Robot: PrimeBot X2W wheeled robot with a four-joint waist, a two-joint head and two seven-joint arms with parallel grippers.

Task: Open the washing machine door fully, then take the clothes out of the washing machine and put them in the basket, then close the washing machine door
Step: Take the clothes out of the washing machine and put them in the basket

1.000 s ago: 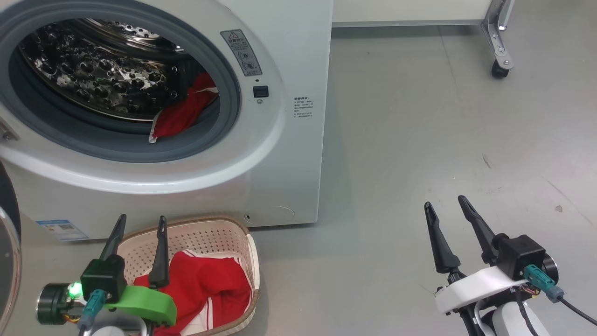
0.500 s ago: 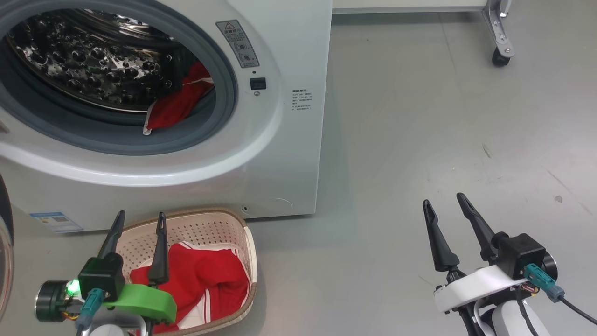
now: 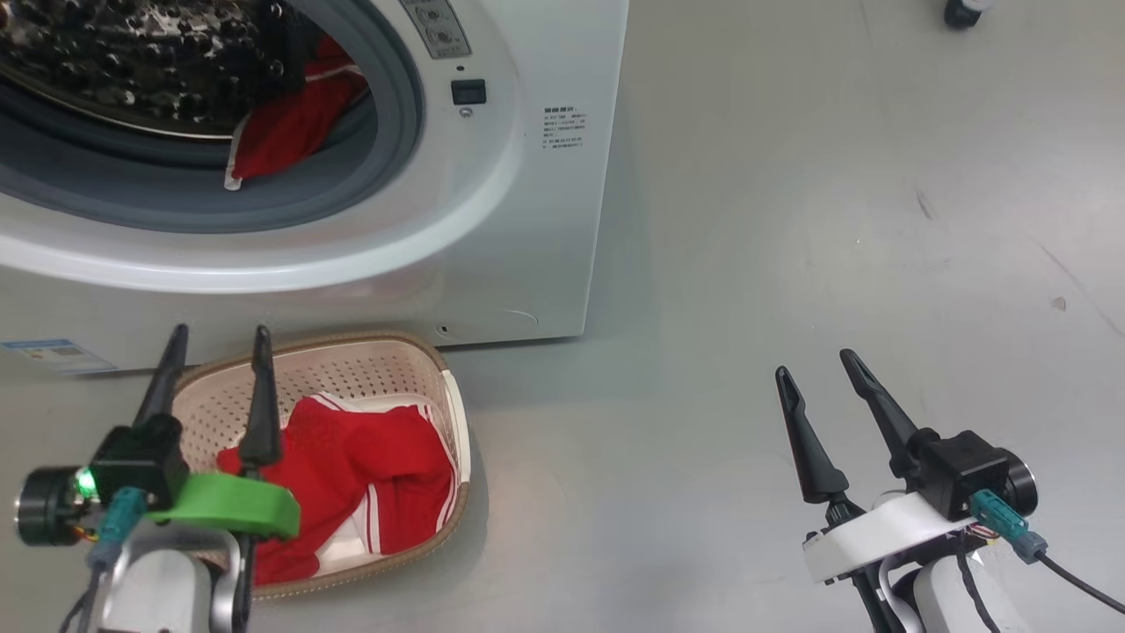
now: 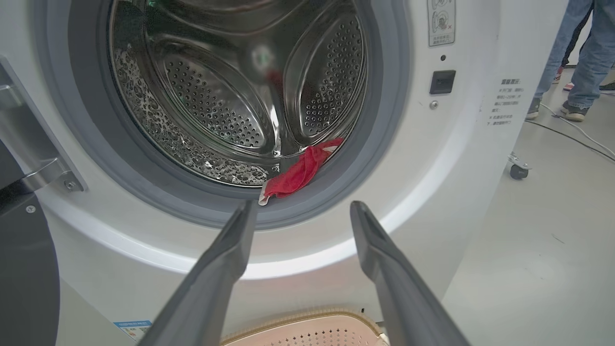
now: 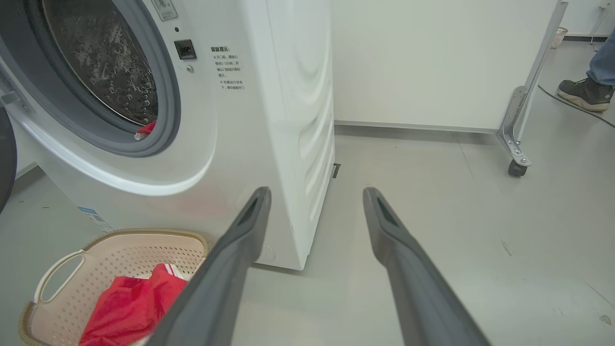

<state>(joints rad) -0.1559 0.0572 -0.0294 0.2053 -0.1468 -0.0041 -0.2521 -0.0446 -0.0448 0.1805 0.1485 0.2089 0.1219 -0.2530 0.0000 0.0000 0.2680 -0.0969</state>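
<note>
The washing machine (image 3: 527, 220) stands with its mouth uncovered. The washing machine door (image 4: 24, 264) hangs swung aside at the left, its dark edge also showing as the door (image 5: 4, 158). One of the red clothes (image 3: 281, 132) lies at the drum's lower right lip, seen close as the garment (image 4: 298, 175). More red clothes (image 3: 360, 466) fill the basket (image 3: 352, 345) on the floor before the machine. My left gripper (image 3: 220, 332) hovers open over the basket's left part, holding nothing. My right gripper (image 3: 815, 363) stands open over bare floor, well right of the machine.
Grey floor stretches to the right of the machine. A metal frame on a caster (image 5: 516, 144) stands at the far right by a white panel (image 5: 423, 62). A person's legs (image 4: 581, 53) and a floor cable (image 4: 567, 137) are behind it.
The whole head picture has slid upward, so the camera has moved. My left gripper sits slightly further left over the basket. Both grippers stay open and the clothes lie as before.
</note>
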